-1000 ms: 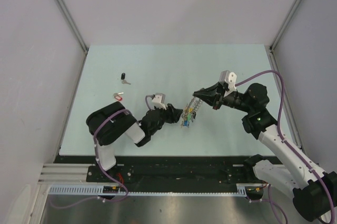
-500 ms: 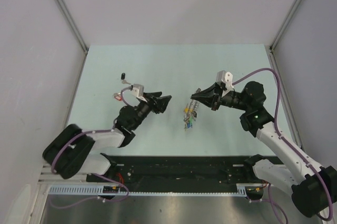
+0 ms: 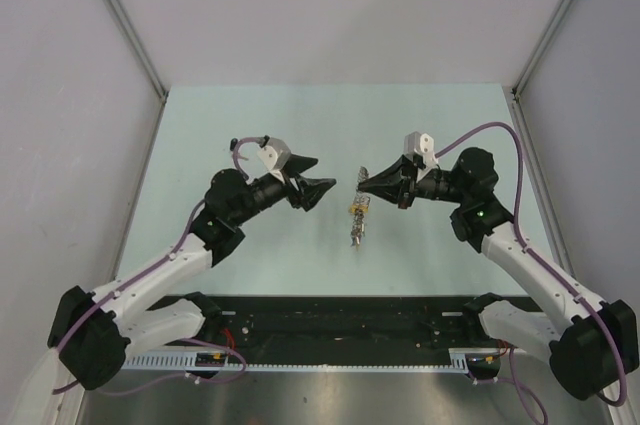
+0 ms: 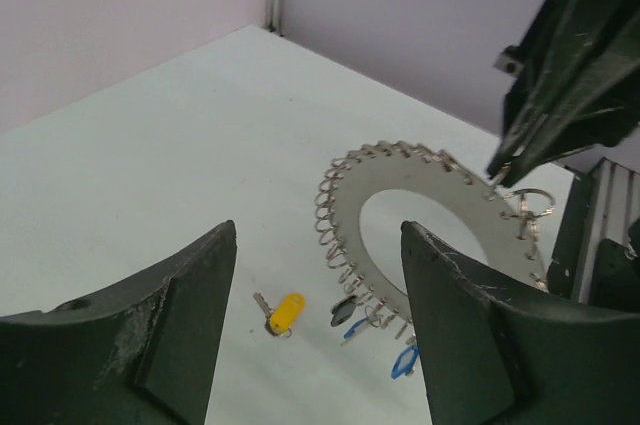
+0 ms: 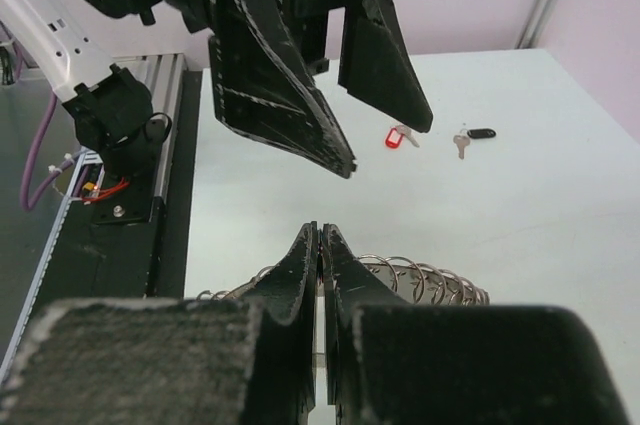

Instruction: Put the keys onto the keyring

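The keyring (image 4: 400, 173) hangs clear of the table (image 3: 420, 115) near its middle, pinched at the rim by the right gripper (image 5: 320, 245), whose jaws are fully closed on the metal. Its fringe of small keys and blue tags dangles below. The yellow key (image 4: 283, 312) shows just beside that fringe in the left wrist view; whether it is threaded on or lies loose cannot be told. The red key (image 5: 397, 135) and the black key (image 5: 480, 133) lie on the table well apart from the ring, at the far left, close to one another. A second ago the left gripper (image 4: 317, 245) was at the ring's fringe. It has since drawn back to the left, its arm swung outward and its jaws spread wide, holding nothing. Over the same interval the right arm shifted the ring slightly, so that it now hangs edge-on in the overhead view. In the inspector's judgement, the left arm is about to take hold of the ring from the right gripper. At least two keys remain to be collected, so the task is well short of complete.
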